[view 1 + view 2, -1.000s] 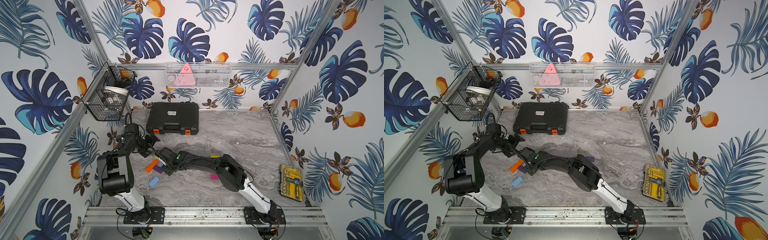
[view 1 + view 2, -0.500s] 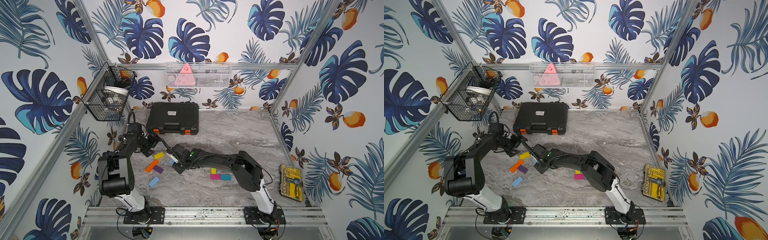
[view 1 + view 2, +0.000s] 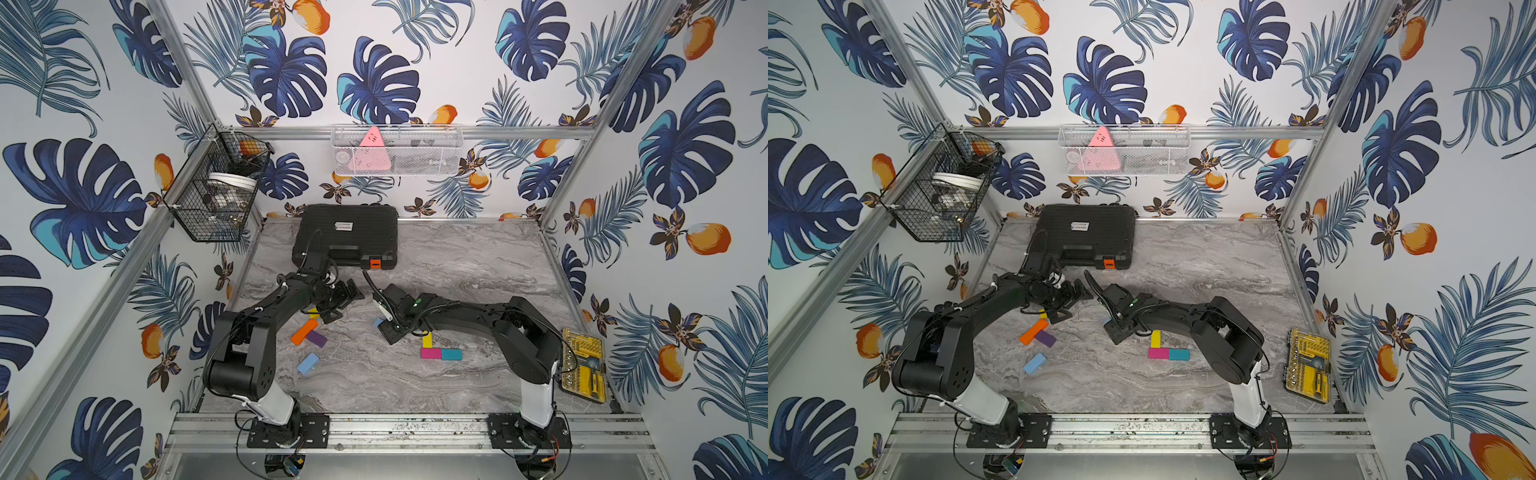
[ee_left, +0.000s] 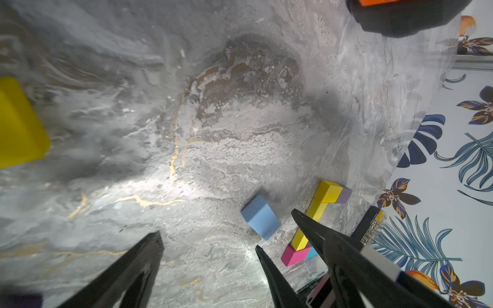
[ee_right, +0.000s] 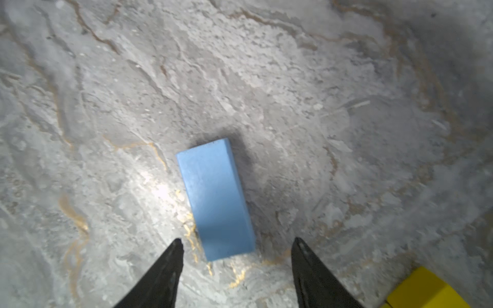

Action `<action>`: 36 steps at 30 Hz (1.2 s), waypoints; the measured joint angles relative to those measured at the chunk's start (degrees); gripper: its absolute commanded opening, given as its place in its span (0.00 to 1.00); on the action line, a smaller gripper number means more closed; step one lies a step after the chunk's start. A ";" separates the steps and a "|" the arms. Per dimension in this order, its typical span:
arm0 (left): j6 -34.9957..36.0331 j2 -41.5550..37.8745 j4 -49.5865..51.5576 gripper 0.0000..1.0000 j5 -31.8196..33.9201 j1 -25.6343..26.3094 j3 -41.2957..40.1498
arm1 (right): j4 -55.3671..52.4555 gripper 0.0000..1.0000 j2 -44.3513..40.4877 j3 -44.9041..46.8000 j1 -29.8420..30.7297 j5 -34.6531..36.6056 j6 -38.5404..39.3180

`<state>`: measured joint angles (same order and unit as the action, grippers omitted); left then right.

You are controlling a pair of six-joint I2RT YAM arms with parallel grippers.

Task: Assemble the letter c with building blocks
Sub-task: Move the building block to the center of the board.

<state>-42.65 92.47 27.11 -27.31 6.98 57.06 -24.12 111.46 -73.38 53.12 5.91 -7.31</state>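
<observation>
1. The right gripper (image 5: 237,240) is hanging low over the marble tabletop (image 5: 346,80), its jaws standing apart and gripping nothing.
2. The light blue block (image 5: 216,197) is lying flat. Its near end is sitting between the fingertips, touching neither, and the rest is reaching out ahead of them.
3. It is probably lying there as the next piece of the letter. It is sitting askew and apart from the build, so it seems to be needing a regrip or a nudge.
4. The started letter is lying near this gripper, on its own arm's side. The long yellow block (image 3: 427,340) is meeting the magenta block (image 3: 430,353), with the teal block (image 3: 451,354) butting against that one.
5. In the left wrist view a second yellow block (image 4: 330,190) and a pale purple block (image 4: 346,194) are capping the long one's other end. In both top views the right forearm is hiding that end, and it may be crowding any placement there.
6. Facing it, the left gripper (image 3: 343,305) is hovering with its jaws spread wide and empty over bare tabletop, to the side of a small yellow block (image 3: 314,312).
7. Beyond that, the orange block (image 3: 303,331), the purple block (image 3: 316,338) and the spare light blue block (image 3: 308,364) are lying loose, well apart from the letter.
8. The black case (image 3: 345,237) and the yellow bit set (image 3: 584,361) are sitting well clear, blocking nothing.
</observation>
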 measured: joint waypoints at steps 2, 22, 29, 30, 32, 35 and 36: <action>-1.11 1.01 -0.79 0.99 0.46 1.73 0.28 | 0.00 0.67 -0.94 1.01 -0.44 0.61 -0.85; -6.95 10.38 -6.88 0.99 3.61 14.82 4.96 | 0.57 0.68 -17.00 12.20 -3.21 -3.89 -16.22; -8.22 10.10 -9.16 0.99 3.54 17.20 3.28 | 0.55 0.68 -19.28 13.77 -4.15 -3.85 -17.79; -8.24 9.88 -9.57 0.99 3.56 17.35 2.89 | 0.52 0.68 -19.50 13.99 -4.31 -3.82 -18.01; -8.41 9.51 -10.08 0.99 3.56 17.62 2.36 | 0.55 0.68 -19.69 14.29 -4.46 -3.82 -18.29; -8.44 9.14 -10.23 0.99 3.78 18.05 1.99 | 0.55 0.68 -19.76 14.84 -4.74 -3.85 -18.62; -8.46 9.03 -10.23 0.99 3.76 18.18 1.84 | 0.55 0.68 -19.76 15.02 -4.74 -3.85 -18.62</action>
<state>-51.11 101.49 16.88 -23.55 25.17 58.89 -23.57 91.70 -58.37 48.38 2.07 -25.93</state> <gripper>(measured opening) 0.990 0.680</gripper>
